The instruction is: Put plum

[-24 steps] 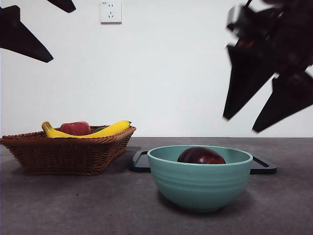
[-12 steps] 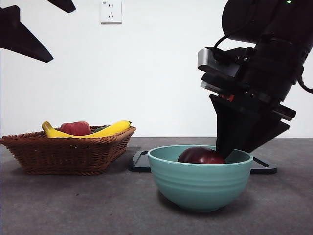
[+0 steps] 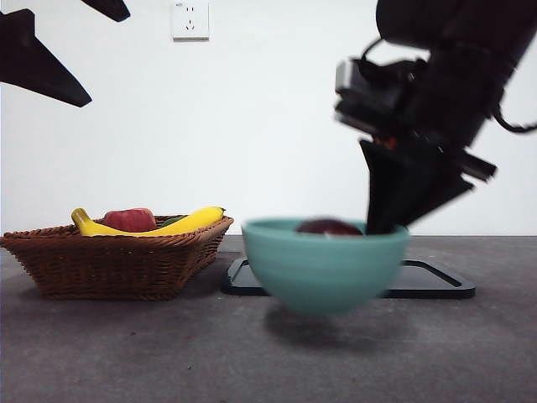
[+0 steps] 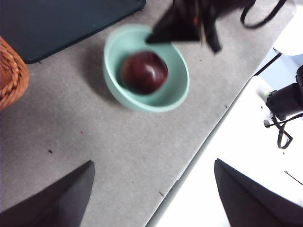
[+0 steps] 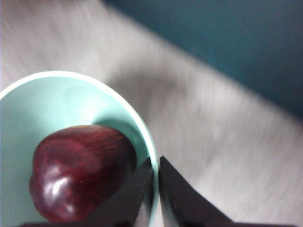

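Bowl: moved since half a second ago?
Yes. The bowl is up off the table and shifted toward the basket, its rim now level with the basket's rim; the right gripper pinches its wall, the plum inside.

You've got a dark maroon plum (image 5: 80, 177) in a teal bowl (image 3: 323, 269), brown woven basket (image 3: 117, 264), yellow banana (image 3: 189, 222), black tray (image 3: 432, 281), grey table (image 3: 126, 353).

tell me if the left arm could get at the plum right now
Probably not cleanly. The plum lies open in the teal bowl, but the right gripper is shut on the bowl's rim and has it lifted off the table, moving. The left gripper hangs open well away from it.
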